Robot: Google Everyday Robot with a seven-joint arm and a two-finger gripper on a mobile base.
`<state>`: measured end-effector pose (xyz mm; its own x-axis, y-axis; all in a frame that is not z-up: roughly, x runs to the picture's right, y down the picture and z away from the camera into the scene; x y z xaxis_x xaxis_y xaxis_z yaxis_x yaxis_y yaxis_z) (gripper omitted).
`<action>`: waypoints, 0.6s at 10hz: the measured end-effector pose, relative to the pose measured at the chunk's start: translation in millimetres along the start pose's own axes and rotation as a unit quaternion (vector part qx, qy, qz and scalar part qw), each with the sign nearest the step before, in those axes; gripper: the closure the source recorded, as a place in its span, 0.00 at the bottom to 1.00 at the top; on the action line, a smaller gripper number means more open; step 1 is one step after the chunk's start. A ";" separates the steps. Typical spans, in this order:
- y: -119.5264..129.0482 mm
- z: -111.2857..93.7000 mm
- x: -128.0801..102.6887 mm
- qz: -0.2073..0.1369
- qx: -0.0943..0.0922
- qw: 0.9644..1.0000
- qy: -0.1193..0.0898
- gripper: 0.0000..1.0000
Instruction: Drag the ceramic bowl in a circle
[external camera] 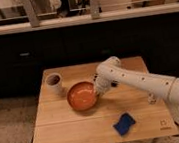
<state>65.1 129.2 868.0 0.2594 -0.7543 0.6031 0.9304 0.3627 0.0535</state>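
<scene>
**Robot arm meets red bowl at centre of wooden table**

A pale wooden table (65, 125) stands before a dark cabinet front, with the robot's white arm (140, 81) reaching in over it from the right side of the camera view. Near the middle of the tabletop sits the ceramic bowl (80, 96), wide, shallow and orange-red, upright and apparently empty. The gripper (99, 87) points down at the bowl's right-hand rim, touching it or just beside it; whether it has closed on that rim cannot be told.

The coming move turns on that one relation: the bowl lies to the left of the gripper as the camera sees it, so a drag would carry the bowl by its right edge. Being round, it has no long axis to line up.

A small pale mug (54, 83) stands just beside the bowl at the upper left, near enough, by this view, that a wide circle might knock it. A blue sponge (124, 124) lies apart near the front edge. No brand, label or writing can be read anywhere.
</scene>
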 end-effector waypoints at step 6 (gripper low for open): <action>109.3 -41.5 1.4 0.108 -0.011 0.993 0.036 1.00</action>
<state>177.9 145.1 841.6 0.4715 -0.6970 0.5402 0.8557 0.5098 -0.0891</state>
